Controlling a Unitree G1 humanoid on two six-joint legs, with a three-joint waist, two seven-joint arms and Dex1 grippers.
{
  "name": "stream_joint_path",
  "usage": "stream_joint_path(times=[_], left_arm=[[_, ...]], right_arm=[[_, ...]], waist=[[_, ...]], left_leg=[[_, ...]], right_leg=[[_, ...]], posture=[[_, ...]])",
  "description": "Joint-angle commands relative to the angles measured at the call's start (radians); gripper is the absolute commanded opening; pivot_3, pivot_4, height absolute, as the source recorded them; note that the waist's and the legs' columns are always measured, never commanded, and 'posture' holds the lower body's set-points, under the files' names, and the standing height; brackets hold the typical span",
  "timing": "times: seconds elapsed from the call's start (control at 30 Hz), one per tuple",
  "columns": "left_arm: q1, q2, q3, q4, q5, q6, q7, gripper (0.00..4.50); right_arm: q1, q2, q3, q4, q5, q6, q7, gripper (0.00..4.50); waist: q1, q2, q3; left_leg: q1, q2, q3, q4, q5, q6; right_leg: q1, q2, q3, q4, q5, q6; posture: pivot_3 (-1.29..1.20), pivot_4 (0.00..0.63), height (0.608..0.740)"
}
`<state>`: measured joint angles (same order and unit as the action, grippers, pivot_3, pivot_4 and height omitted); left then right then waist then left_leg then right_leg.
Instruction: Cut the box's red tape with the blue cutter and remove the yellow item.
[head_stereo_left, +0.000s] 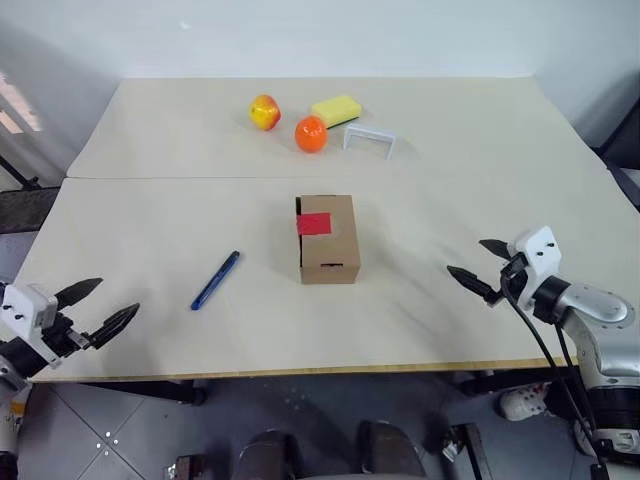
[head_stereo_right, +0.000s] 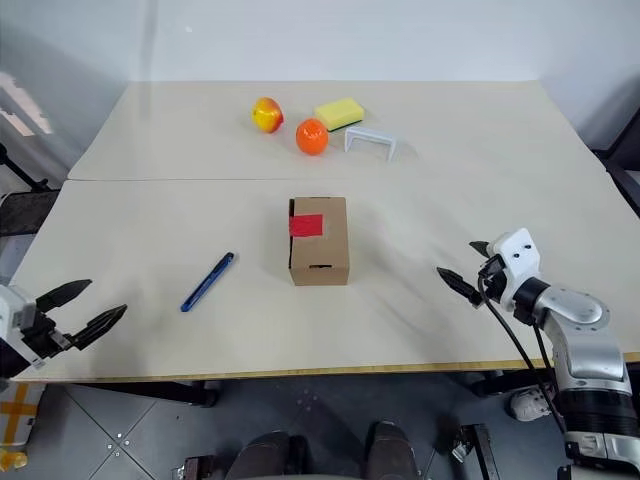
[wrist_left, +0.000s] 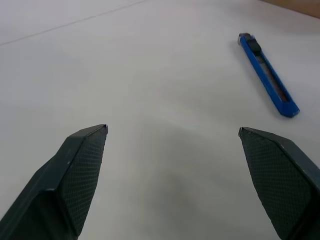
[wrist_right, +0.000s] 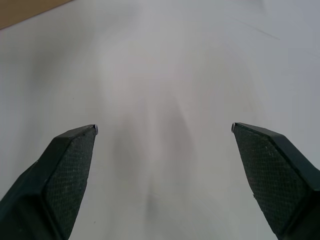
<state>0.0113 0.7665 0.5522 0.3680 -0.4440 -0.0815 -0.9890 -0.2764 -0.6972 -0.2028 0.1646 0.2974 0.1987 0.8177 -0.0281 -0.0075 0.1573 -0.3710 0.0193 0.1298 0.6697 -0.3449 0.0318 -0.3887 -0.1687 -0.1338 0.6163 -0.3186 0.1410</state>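
The left gripper (head_stereo_left: 107, 304) is hovering at the table's (head_stereo_left: 150, 220) near left edge, jaws spread wide and empty. The blue cutter (head_stereo_left: 215, 280) is lying flat ahead and to its right, apart from it. The right gripper (head_stereo_left: 478, 266) is likewise gaping empty at the right, well apart from the box (head_stereo_left: 328, 240), whose red tape (head_stereo_left: 314, 223) is sitting intact on top.

a lab-like test room: 2 plain tables (head_stereo_left: 150, 250) pushed together, bare wall, tiled floor.

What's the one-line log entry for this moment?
left gripper open, empty | right gripper open, empty | blue cutter on table | box taped shut
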Motion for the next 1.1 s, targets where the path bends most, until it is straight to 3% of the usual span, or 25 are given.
stream_joint_path(times=[0.03,0.2,0.33,0.37,0.43,0.8,0.87,0.9,1.1], left_arm=[[-0.019,0.012,-0.004,-0.016,-0.001,0.034,0.030,4.47],[-0.069,0.039,-0.020,-0.053,-0.024,0.173,0.069,4.47],[-0.164,0.051,-0.088,-0.036,0.053,0.111,0.063,4.47],[-0.194,0.052,-0.113,-0.021,0.064,0.094,0.048,4.49],[-0.309,0.035,-0.170,0.024,0.092,0.074,0.059,4.09],[-0.804,-0.107,-0.451,0.331,0.221,0.047,-0.066,0.77],[-0.861,-0.138,-0.492,0.388,0.245,0.065,-0.093,0.14],[-0.879,-0.149,-0.499,0.410,0.249,0.065,-0.099,0.05],[-1.080,-0.319,-0.594,0.652,0.345,0.028,-0.087,0.05]], right_arm=[[-0.017,-0.022,-0.034,-0.032,0.016,0.024,-0.014,4.50],[-0.019,-0.026,-0.042,-0.118,0.039,0.160,-0.061,4.50],[-0.031,-0.020,-0.011,-0.233,0.033,0.289,-0.121,4.50],[-0.036,-0.017,-0.002,-0.248,0.045,0.310,-0.113,4.32],[-0.062,-0.017,0.040,-0.270,0.051,0.398,-0.107,3.99],[-0.242,0.017,0.188,-0.205,0.020,0.517,-0.104,0.16],[-0.261,0.026,0.209,-0.199,0.018,0.524,-0.099,0.00],[-0.266,0.029,0.214,-0.198,0.017,0.526,-0.098,0.00],[-0.304,0.109,0.310,-0.237,0.008,0.562,-0.105,0.00]], waist=[[0.000,0.000,0.000],[0.001,0.000,0.000],[0.004,0.000,0.000],[0.005,0.000,0.000],[0.007,0.000,0.000],[0.002,-0.002,0.001],[0.001,-0.002,0.001],[0.001,-0.002,0.001],[0.002,-0.003,0.002]], left_leg=[[0.000,0.000,0.000,0.000,0.000,0.000],[0.000,0.000,-0.001,0.001,0.000,0.000],[-0.001,0.000,-0.003,0.004,0.000,0.000],[-0.002,0.000,-0.003,0.005,0.000,0.000],[-0.003,-0.001,-0.003,0.006,0.000,0.000],[-0.007,-0.006,-0.005,0.011,0.000,0.000],[-0.008,-0.006,-0.005,0.012,0.000,0.000],[-0.008,-0.006,-0.005,0.012,0.000,0.000],[-0.016,-0.006,-0.007,0.016,0.000,0.000]], right_leg=[[0.000,0.000,0.000,0.000,0.000,0.000],[0.000,0.000,0.000,0.002,0.000,0.000],[0.000,0.000,0.000,0.004,0.000,0.000],[-0.001,0.000,0.000,0.004,0.000,0.000],[0.000,0.000,0.000,0.004,0.000,0.000],[-0.002,0.002,-0.004,0.006,0.000,0.000],[-0.002,0.002,-0.004,0.006,0.000,0.000],[-0.002,0.002,-0.005,0.006,0.000,0.000],[-0.004,0.002,-0.010,0.006,0.000,0.000]], posture=[[0.00,0.150,0.740],[0.00,0.150,0.740],[0.00,0.150,0.740],[0.00,0.150,0.740],[0.00,0.150,0.740],[0.00,0.150,0.740],[0.00,0.150,0.740],[0.00,0.150,0.740],[0.00,0.150,0.740]])
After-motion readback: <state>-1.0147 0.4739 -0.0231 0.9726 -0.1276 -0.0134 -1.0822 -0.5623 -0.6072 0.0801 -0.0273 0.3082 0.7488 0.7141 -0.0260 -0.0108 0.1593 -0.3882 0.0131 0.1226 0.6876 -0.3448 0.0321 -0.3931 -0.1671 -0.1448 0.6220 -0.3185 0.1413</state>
